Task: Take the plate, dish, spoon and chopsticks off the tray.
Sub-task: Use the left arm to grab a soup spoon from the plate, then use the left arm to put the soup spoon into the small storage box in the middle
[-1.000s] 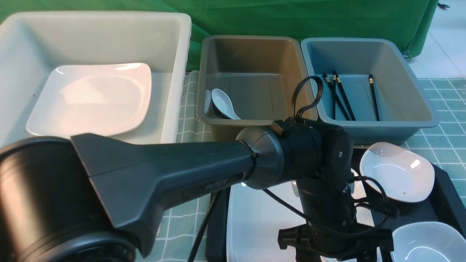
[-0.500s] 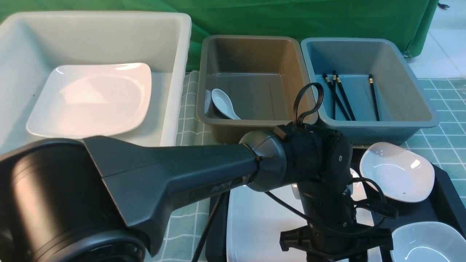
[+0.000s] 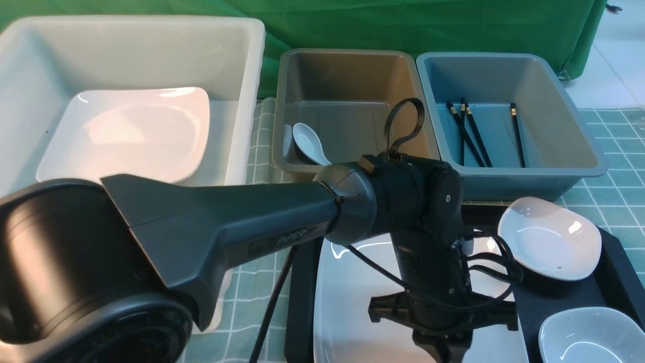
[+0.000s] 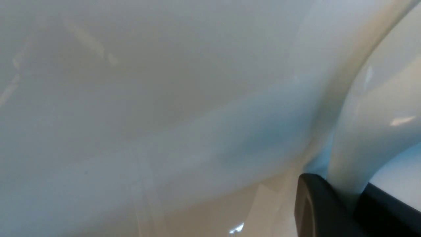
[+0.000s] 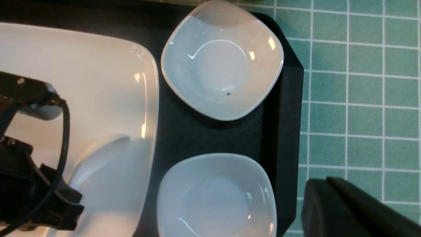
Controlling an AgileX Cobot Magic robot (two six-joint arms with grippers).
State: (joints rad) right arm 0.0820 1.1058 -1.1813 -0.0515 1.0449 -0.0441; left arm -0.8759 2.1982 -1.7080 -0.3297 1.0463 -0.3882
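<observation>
On the black tray (image 3: 609, 262) lie a large white plate (image 3: 352, 302) and two small deep dishes (image 3: 549, 237) (image 3: 589, 338). In the right wrist view a white spoon (image 5: 98, 154) shows over the plate (image 5: 82, 82). My left arm's wrist (image 3: 433, 282) reaches down over the plate. My left gripper (image 4: 345, 192) is shut on a curved white part of the spoon (image 4: 361, 131). My right gripper (image 5: 317, 184) is shut and empty, over the green cloth just right of the tray (image 5: 283, 115). Black chopsticks (image 3: 468, 133) lie in the blue bin.
A white bin (image 3: 242, 101) at the back left holds another large plate (image 3: 126, 136). The brown bin (image 3: 352, 65) in the middle holds another spoon (image 3: 310, 143). The blue bin (image 3: 569, 101) stands at the back right. A green checked cloth (image 3: 620, 201) covers the table.
My left gripper has closed from wide open onto the spoon. The left wrist has then shifted a little left and up. The dishes and plate have stayed put.
</observation>
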